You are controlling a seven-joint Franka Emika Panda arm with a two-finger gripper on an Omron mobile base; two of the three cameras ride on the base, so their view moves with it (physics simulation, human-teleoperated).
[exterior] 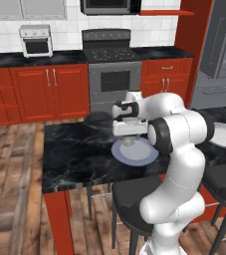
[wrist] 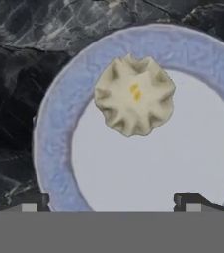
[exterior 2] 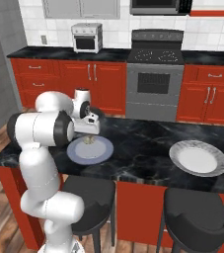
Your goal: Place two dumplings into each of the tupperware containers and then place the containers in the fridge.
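- A small pale beige crimped dumpling (wrist: pixel 134 96) sits just inside the rim of a round grey-blue plate (wrist: pixel 54 148) near the black marble counter's (exterior: pixel 74 154) front edge.
- The gripper (wrist: pixel 112 201) hovers directly above with jaws spread wide and empty, apparently lined up to descend and grasp it.

The dumpling (wrist: pixel 134 95) is pale beige with a small yellow fleck at its middle. It sits on a pale grey-blue plate (wrist: pixel 52 133). The counter (exterior: pixel 74 154) is black, veined with white marbling. Red cabinets (exterior 2: pixel 98 81) line the wall, and the floor (exterior: pixel 10 174) is brown wood planks.
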